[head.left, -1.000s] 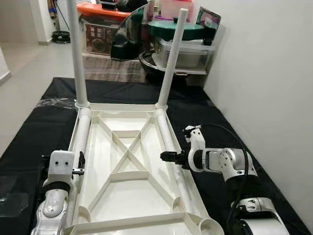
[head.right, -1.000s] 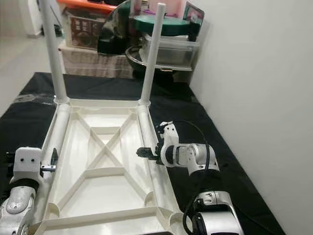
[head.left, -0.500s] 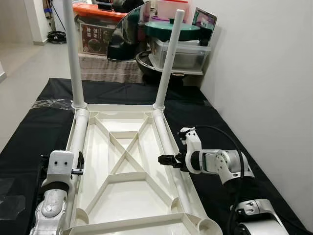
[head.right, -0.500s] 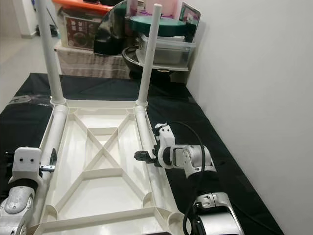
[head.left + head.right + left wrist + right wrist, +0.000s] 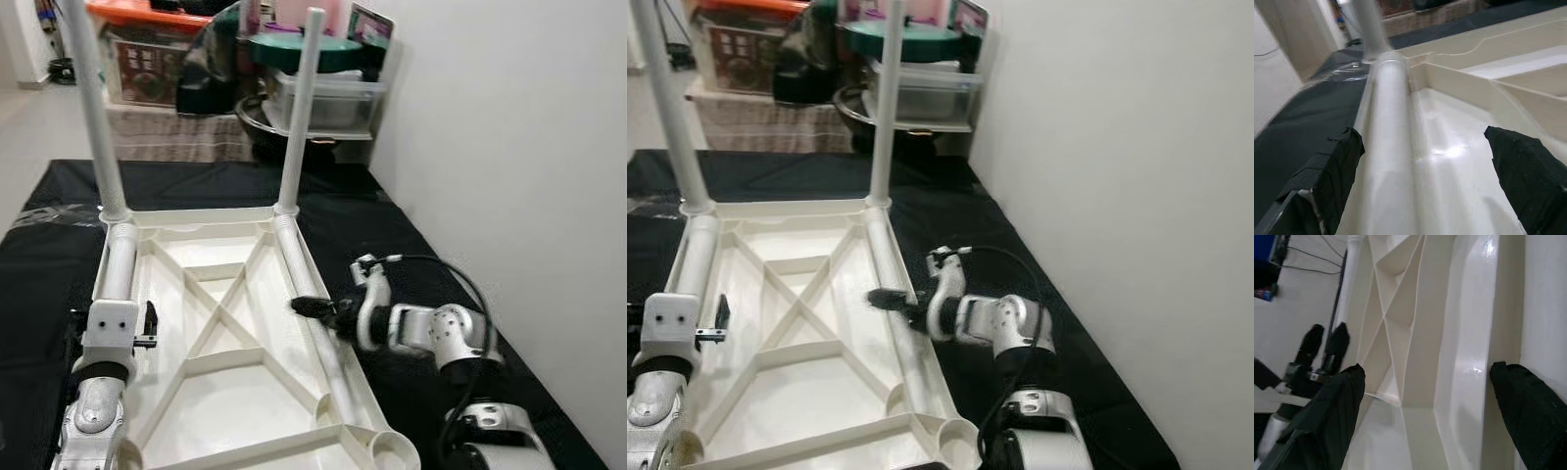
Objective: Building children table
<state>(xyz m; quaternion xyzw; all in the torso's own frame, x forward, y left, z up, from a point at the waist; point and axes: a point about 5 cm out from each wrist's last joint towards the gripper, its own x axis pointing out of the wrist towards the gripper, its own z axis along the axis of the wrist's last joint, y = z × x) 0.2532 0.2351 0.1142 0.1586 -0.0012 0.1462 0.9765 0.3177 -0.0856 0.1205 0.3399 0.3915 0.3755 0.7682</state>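
Observation:
A white plastic children's table [image 5: 230,392] lies upside down on a black cloth [image 5: 392,245]. Two white legs stand upright at its far corners, one on the left [image 5: 93,117] and one on the right [image 5: 297,117]. A white tube [image 5: 118,269] lies along its left side and another [image 5: 321,343] along its right. My left gripper [image 5: 149,326] is open over the left tube; in the left wrist view its fingers [image 5: 1334,166] straddle that tube [image 5: 1388,147]. My right gripper [image 5: 302,305] is open above the right tube, pointing inward across the table's ribs [image 5: 1400,333].
Storage boxes [image 5: 323,98], a green lid [image 5: 294,49] and a dark pan [image 5: 260,122] crowd the far end of the cloth. A white wall [image 5: 509,147] runs close along the right. Crumpled clear plastic [image 5: 49,215] lies at the far left, with bare floor beyond.
The whole view has swung to the right. My right gripper has reached a little farther inward over the right tube. The left arm has moved right, over the left tube.

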